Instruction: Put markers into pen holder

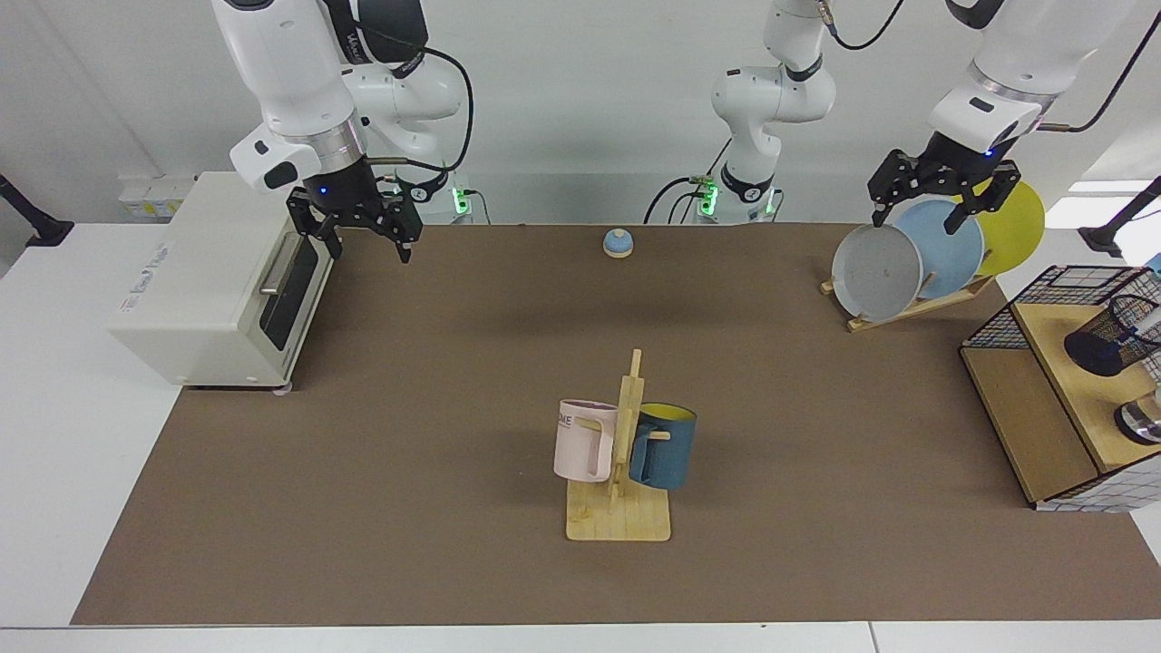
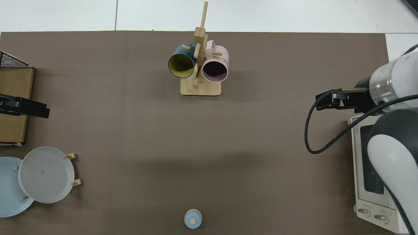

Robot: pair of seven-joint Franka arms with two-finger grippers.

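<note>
Both claws empty and up in the air; marker already standing in the pen holder.

Nearest the facing camera, table [image 1: 363,508] centre: wooden mug stand [image 1: 620,508] with pink mug [image 1: 583,440] and blue mug [image 1: 664,444] hung on it. At 3 o'clock, table edge: wooden shelf [image 1: 1043,426] under a wire basket [image 1: 1052,295]; on it the pen holder [image 1: 1114,334], tilted, a white marker [image 1: 1150,322] poking out of its mouth, cap not visible; shiny metal cup [image 1: 1139,422] just beside it. At 9 o'clock: white toaster oven [image 1: 195,281]. Farther, 1 o'clock: left claw [image 1: 914,216], fingers spread, nothing between them, above the plate rack [image 1: 916,304] with its grey, blue and yellow plates. At 11 o'clock: right claw [image 1: 367,245], fingers apart, empty, hanging over the oven's door side; this arm waits. Far edge, 12 o'clock: small blue bell [image 1: 618,243].
</note>
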